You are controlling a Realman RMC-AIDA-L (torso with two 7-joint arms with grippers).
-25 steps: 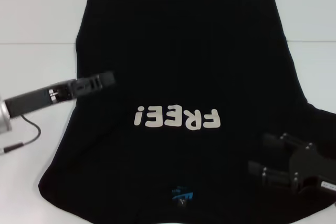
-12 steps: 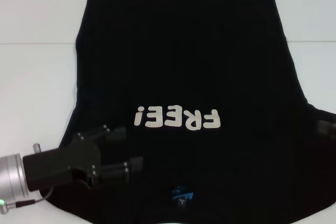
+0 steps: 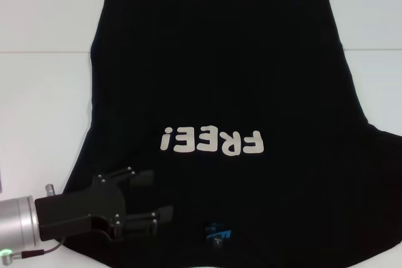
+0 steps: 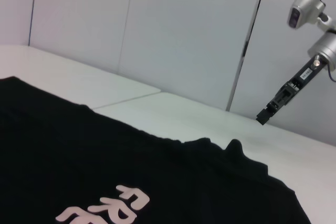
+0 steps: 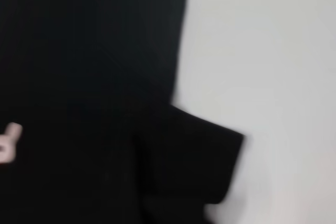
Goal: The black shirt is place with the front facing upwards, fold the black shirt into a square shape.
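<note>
Here, lying flat, front up, on the white worktop [image 3: 44,92]: shirt [image 3: 220,80]. Hovering over its near-left corner, fingers spread wide: left end effector [image 3: 154,196]. Raised clear off its far side: right end effector [image 4: 263,116], opening not discernible.

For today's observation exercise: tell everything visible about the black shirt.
The black shirt is plain black fabric, spread flat and front up on the white table, off-white "FREE!" lettering reading upside down in the head view, blue neck label nearest the robot. The left tool, open, is over its near left part.
</note>
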